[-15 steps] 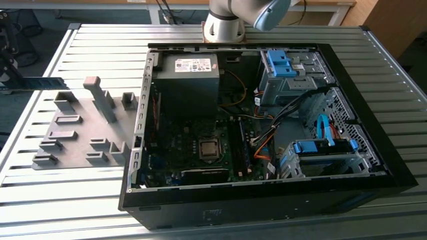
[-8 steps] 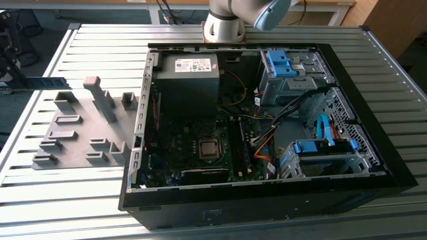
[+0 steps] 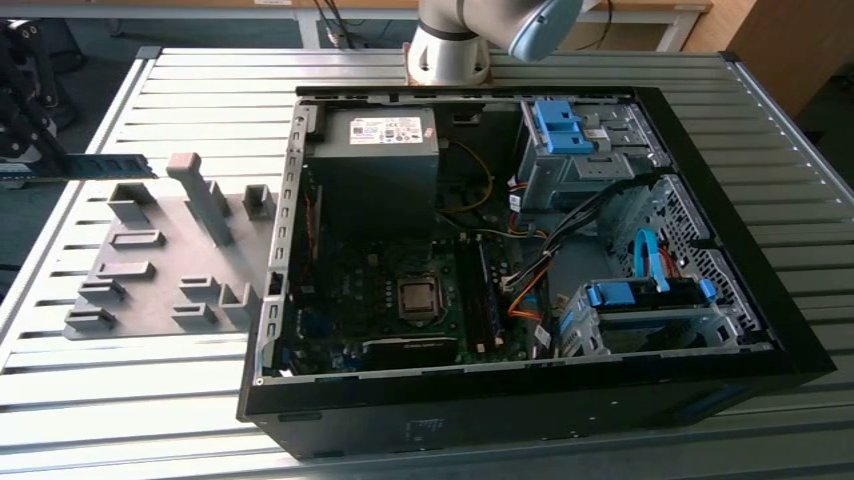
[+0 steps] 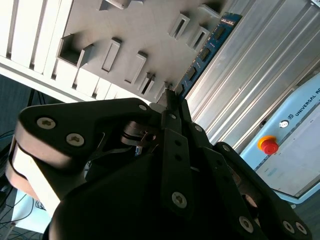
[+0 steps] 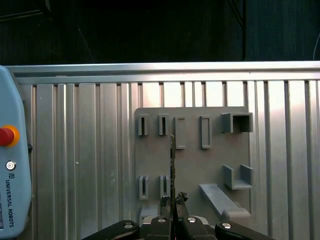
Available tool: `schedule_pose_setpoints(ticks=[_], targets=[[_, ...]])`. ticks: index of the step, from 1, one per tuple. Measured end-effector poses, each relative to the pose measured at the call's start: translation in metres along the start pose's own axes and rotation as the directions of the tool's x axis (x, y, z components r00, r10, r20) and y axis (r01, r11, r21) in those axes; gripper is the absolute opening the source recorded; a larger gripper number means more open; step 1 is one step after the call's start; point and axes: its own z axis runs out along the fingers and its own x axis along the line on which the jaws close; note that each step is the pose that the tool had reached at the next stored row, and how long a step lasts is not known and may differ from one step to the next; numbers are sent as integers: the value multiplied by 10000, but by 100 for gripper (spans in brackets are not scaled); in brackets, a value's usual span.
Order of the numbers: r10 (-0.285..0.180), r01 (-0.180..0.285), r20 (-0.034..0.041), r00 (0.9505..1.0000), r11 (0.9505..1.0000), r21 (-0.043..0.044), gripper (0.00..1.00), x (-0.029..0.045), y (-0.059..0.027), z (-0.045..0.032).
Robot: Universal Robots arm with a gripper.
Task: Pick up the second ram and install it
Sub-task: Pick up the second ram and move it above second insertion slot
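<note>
The second ram (image 3: 100,165) is a thin blue-green strip held level above the table's left edge in the exterior view, over the grey holder plate (image 3: 154,265). My gripper (image 3: 16,165) is shut on the middle of it. In the second wrist view the ram (image 4: 207,47) runs away from my gripper (image 4: 172,100) along the plate's edge. In the first wrist view I see the ram (image 5: 172,160) edge-on, rising from my gripper (image 5: 173,201) above the plate (image 5: 192,165). The open computer case (image 3: 747,330) lies to the exterior view's right, with the motherboard (image 3: 400,300) exposed.
The slatted metal table (image 3: 134,400) carries everything. The arm's base (image 3: 447,50) stands behind the case. A teach pendant with a red button (image 4: 270,145) lies on the table beside the plate. Cables and blue drive brackets (image 3: 641,295) crowd the case's right half.
</note>
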Motion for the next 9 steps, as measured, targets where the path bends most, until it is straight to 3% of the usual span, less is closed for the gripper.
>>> schedule_pose_setpoints(ticks=[9], targets=[[0,0,0,10000,10000,0,14,-1,-20,0]])
